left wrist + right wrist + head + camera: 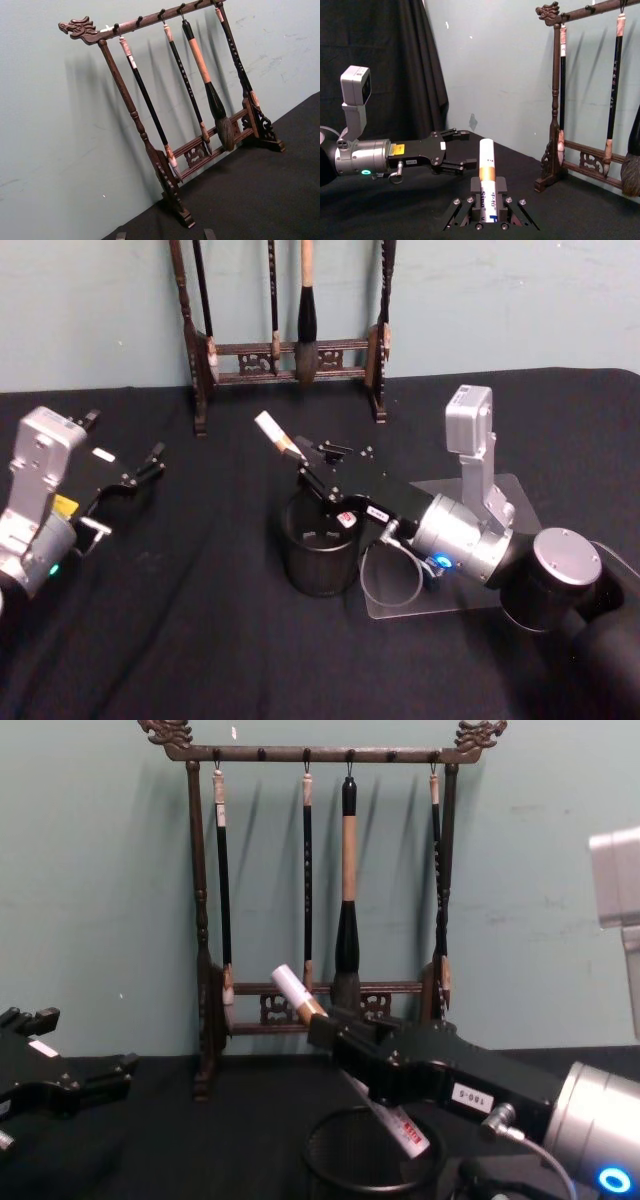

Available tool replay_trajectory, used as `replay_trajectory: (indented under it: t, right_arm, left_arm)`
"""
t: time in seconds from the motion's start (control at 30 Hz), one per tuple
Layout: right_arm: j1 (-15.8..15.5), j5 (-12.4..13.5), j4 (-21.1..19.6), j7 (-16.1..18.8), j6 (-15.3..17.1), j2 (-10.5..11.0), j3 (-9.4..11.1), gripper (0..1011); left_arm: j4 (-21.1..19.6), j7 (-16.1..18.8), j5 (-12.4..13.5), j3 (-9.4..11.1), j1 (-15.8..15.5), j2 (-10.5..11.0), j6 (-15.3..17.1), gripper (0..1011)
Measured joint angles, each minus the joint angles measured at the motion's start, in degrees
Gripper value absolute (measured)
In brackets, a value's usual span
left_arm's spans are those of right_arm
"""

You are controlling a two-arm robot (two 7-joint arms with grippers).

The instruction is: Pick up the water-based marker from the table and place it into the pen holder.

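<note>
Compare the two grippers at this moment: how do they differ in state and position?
The right gripper is shut on the marker; the left gripper is open and holds nothing. The right gripper hangs over the pen holder, marker tilted with its lower end at the holder's mouth; the left gripper hovers off to the robot's left, apart from the holder. Both are black and two-fingered.

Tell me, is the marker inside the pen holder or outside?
Partly inside. The right gripper holds the marker tilted, and in the chest view its lower end appears within the pen holder rim.
</note>
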Motion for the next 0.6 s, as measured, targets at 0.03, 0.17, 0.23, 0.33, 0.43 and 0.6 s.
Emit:
replay_trajectory:
  t: [0.03, 0.17, 0.23, 0.33, 0.43, 0.6]
  right_arm:
    - [0.1, 0.0, 0.1, 0.0, 0.0, 0.0, 0.0, 178]
    - [0.3, 0.0, 0.8, 0.0, 0.0, -0.2, -0.2, 178]
    - [0.4, 0.0, 1.0, 0.0, 0.0, -0.3, -0.2, 178]
    - [0.6, -0.1, 1.3, 0.0, -0.1, -0.3, -0.4, 178]
    - [0.6, -0.7, 1.3, -0.1, -0.5, -0.3, -0.6, 178]
    - [0.6, -0.7, 1.3, -0.1, -0.5, -0.2, -0.5, 178]
  left_arm:
    - [0.0, 0.0, 0.0, 0.0, 0.0, 0.0, 0.0, 1001]
    - [0.0, 0.0, 0.0, 0.0, 0.0, 0.0, 0.0, 1001]
    - [0.0, 0.0, 0.0, 0.0, 0.0, 0.0, 0.0, 1001]
    - [0.0, 0.0, 0.0, 0.0, 0.0, 0.0, 0.0, 1001]
    - [0.0, 0.0, 0.0, 0.0, 0.0, 0.0, 0.0, 1001]
    - [0.0, 0.0, 0.0, 0.0, 0.0, 0.0, 0.0, 1001]
